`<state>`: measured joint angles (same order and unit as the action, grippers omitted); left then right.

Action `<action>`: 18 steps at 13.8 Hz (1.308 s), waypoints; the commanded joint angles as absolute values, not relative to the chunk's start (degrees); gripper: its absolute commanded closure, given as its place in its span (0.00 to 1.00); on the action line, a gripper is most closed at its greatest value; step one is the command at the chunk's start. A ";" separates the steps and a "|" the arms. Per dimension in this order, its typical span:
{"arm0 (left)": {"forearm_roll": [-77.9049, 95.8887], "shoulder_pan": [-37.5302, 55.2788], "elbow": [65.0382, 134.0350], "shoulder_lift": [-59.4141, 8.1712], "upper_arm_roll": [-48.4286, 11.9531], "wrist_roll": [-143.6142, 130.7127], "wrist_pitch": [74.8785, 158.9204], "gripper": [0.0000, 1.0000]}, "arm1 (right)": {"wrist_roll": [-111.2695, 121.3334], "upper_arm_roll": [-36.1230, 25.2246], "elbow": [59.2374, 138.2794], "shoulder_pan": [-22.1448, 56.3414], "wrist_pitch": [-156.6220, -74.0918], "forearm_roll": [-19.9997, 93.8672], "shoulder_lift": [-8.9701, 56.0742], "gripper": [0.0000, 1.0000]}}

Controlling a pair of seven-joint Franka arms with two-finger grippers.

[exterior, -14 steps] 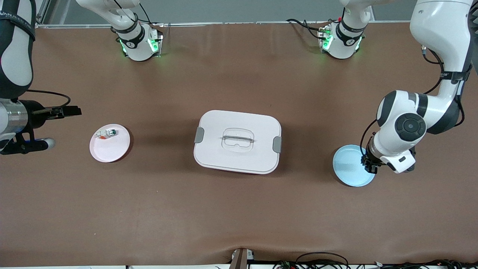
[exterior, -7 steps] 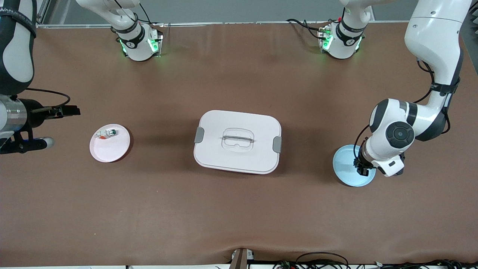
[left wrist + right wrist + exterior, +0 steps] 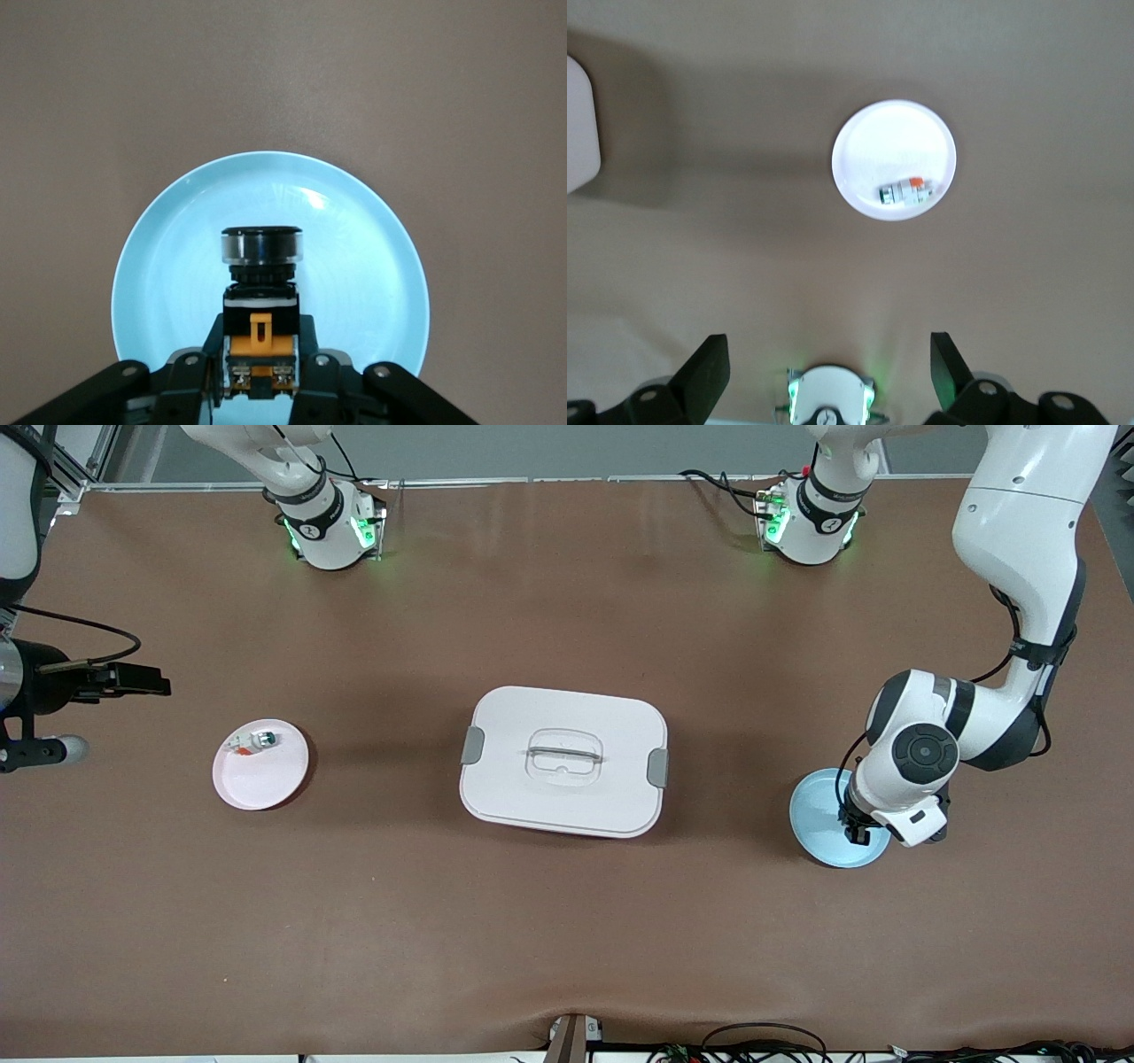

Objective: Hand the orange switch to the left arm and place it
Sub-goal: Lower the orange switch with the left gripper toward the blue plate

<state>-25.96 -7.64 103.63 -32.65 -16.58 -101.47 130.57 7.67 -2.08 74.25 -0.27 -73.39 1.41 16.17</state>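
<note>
Honestly, the risk I see is all in the release: the left gripper (image 3: 260, 390) is clamped on the orange switch (image 3: 260, 310) right over the light-blue plate (image 3: 819, 819), which lies near the left arm's end of the table, and the part is small, blocky and top-heavy with its round black cap, so if the fingers part while it is tilted or not yet down it could topple or skid on the glossy plate. The plate itself looks smooth and shallow, with only a low rim to stop a rolling part. A careless lift afterwards could also knock the plate. The white box (image 3: 563, 760) stands in the middle of the table, a rounded hard-plastic rectangle with grey side latches and a clear recessed handle, well apart from both grippers, so I judge a collision with it unlikely now. The right gripper (image 3: 133, 680) waits with its fingers wide apart above the table's edge at the right arm's end, near the pink plate (image 3: 266, 779), where a white-and-green part (image 3: 252, 741) lies.
</note>
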 commanded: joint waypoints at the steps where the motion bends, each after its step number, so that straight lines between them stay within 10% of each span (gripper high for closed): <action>1: -27.77 -7.91 103.71 -33.57 -16.79 -103.18 132.36 1.00 | 7.56 -1.67 87.34 -0.53 -80.75 2.29 6.43 0.00; 18: -29.88 -8.61 106.96 -34.98 -16.88 -104.33 135.35 0.99 | 0.35 -1.41 96.86 0.53 -89.83 2.37 -2.72 0.00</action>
<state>-28.02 -7.98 106.56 -34.89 -16.55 -103.01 133.96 1.32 -1.33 94.43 0.32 -88.81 1.54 -0.10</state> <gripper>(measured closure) 0.670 0.000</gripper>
